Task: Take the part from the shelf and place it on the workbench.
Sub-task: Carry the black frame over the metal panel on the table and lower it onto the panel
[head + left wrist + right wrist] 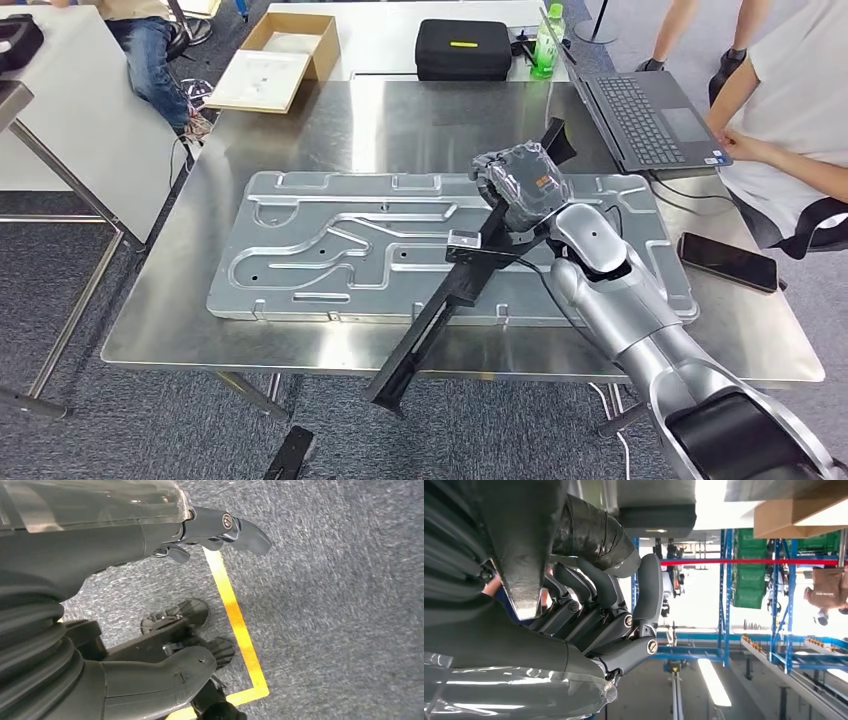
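Black, long and bar-shaped, the part sat in my right hand, fingers wrapped round its upper stretch, held above the steel worktop. It slanted steeply: the top end poked out past the hand toward the laptop, the low end hung out beyond the worktop's near edge, over the floor. Beneath it lay a big grey stamped panel; whether the part touched it I could not tell. My left hand hung by the floor, holding nothing, its fingers loosely apart. To set down well, I judged I needed to level the bar first and bring its low end inboard, then lower flat before letting go; released on that slant it would likely tip off the edge. A person's arm and a phone were near on the right, so any swing should go away from them.
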Tool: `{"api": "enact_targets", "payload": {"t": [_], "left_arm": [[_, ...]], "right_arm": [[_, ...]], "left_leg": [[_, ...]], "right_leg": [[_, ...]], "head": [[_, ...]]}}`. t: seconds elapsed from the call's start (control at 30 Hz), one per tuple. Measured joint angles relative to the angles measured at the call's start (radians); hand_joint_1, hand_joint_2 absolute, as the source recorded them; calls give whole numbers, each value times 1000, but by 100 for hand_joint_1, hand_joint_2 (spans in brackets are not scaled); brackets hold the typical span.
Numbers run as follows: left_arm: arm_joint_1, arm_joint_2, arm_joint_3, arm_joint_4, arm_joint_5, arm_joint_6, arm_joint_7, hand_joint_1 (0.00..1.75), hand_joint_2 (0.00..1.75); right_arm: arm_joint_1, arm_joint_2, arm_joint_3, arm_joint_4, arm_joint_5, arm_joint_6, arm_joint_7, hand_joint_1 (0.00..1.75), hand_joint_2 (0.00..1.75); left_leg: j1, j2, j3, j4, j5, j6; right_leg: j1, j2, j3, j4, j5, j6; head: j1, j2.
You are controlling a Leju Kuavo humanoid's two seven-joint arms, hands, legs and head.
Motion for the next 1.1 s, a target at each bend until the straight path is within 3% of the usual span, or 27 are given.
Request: {"api": "enact_targets", "payload": {"t": [0.07, 0.17, 0.23, 0.3, 0.33, 0.37, 0.43, 0.5, 0.53, 0.67, 0.73, 0.8, 0.83, 0.87, 0.9, 0.97, 1.0, 1.1], "left_arm": [[0, 1, 0, 0, 0, 1, 0, 0, 175], [2, 1, 0, 0, 0, 4, -2, 0, 175], [0, 1, 0, 0, -1, 5, -5, 0, 175], [1, 1, 0, 0, -2, 3, -8, 0, 175], [1, 1, 0, 0, -3, 3, -9, 0, 175], [2, 1, 0, 0, -4, 2, -10, 0, 175], [3, 1, 0, 0, -6, 2, -12, 0, 175], [2, 1, 0, 0, -10, 5, -15, 0, 175], [1, 1, 0, 0, -13, 8, -16, 0, 175], [1, 1, 0, 0, -22, 24, -16, 0, 175], [0, 1, 0, 0, -22, 26, -16, 0, 175], [0, 1, 0, 0, -23, 27, -16, 0, 175], [1, 1, 0, 0, -23, 29, -16, 0, 175], [1, 1, 0, 0, -25, 32, -16, 0, 175], [1, 1, -1, 0, -28, 35, -16, 0, 175], [0, 1, -1, 0, -33, 40, -16, 0, 175], [-1, 1, -1, 0, -34, 41, -16, 0, 175], [-2, -1, -2, 0, -35, 43, -16, 0, 175]], "right_arm": [[1, 0, 0, 0, 0, 0, 0, 175, 175], [2, 0, 0, -1, 0, 0, -1, 175, 175], [0, -2, 0, -1, 0, 0, -1, 175, 175], [2, -2, 0, 1, 0, 2, 0, 175, 175], [4, -3, 0, 3, 1, 3, 1, 175, 175], [4, -3, 0, 6, 2, 3, 2, 175, 175], [-1, -4, 0, 13, 4, 2, 6, 175, 175], [-12, -4, -1, 18, 5, -5, 11, 175, 175], [-17, -4, -4, 21, 4, -15, 13, 175, 175], [-29, -6, -25, 28, 0, -65, 16, 175, 175], [-38, -6, -30, 28, 0, -74, 16, 175, 175], [-41, -6, -33, 30, 0, -79, 17, 175, 175], [-40, -6, -36, 30, -2, -85, 18, 175, 175], [-38, -6, -40, 28, -7, -94, 18, 175, 175], [-37, -6, -46, 23, -12, -103, 20, 175, 175], [-42, -6, -62, 4, -25, -115, 21, 175, 175], [-48, -6, -70, -5, -30, -117, 22, 175, 175], [-63, -6, -87, -24, -37, -112, 27, 175, 175]], "left_leg": [[-6, 0, 9, -28, 5, 7], [1, 1, 23, -52, 34, 14], [6, 4, 28, -64, 45, 16], [6, 5, 26, -63, 47, 18], [7, 4, 25, -61, 46, 17], [8, 3, 24, -58, 45, 15], [12, 2, 23, -47, 37, 7], [11, 0, 17, -32, 28, -6], [9, 0, 14, -28, 25, -11], [11, -1, 5, -11, 11, -29], [14, 0, -31, 69, -38, -39], [16, 0, -91, 196, -93, -44], [16, 0, -113, 238, -102, -44], [16, 0, -120, 246, -92, -42], [16, 0, -108, 214, -64, -38], [13, 0, -50, 85, 4, -24], [10, 0, -24, 28, 25, -18], [5, -1, 1, -27, 32, -8]], "right_leg": [[-2, -1, 0, -3, 2, 10], [-2, -1, -4, 11, -11, 27], [-5, -1, -40, 96, -66, 37], [-12, -2, -95, 220, -125, 47], [-16, -2, -109, 253, -131, 52], [-20, -2, -106, 249, -119, 56], [-27, -3, -46, 136, -59, 63], [-27, -1, 9, 31, -26, 59], [-25, 0, 18, 10, -24, 53], [-24, 3, 16, 4, -22, 24], [-26, 2, 18, 0, -20, 15], [-24, 2, 18, 0, -21, 10], [-22, 2, 18, 1, -21, 10], [-21, 2, 19, 1, -21, 9], [-20, 2, 20, 1, -22, 9], [-17, 3, 23, 1, -24, 11], [-16, 3, 23, 1, -24, 14], [-15, 4, 24, -4, -21, 30]], "head": [[0, 0], [0, 0], [1, 0], [0, 0], [0, 0], [0, 0], [0, 0], [0, 0], [0, 0], [-1, 0], [-1, 0], [-1, 0], [-1, 0], [-1, 0], [-1, 0], [-1, 0], [-1, 0], [-1, 0]]}}
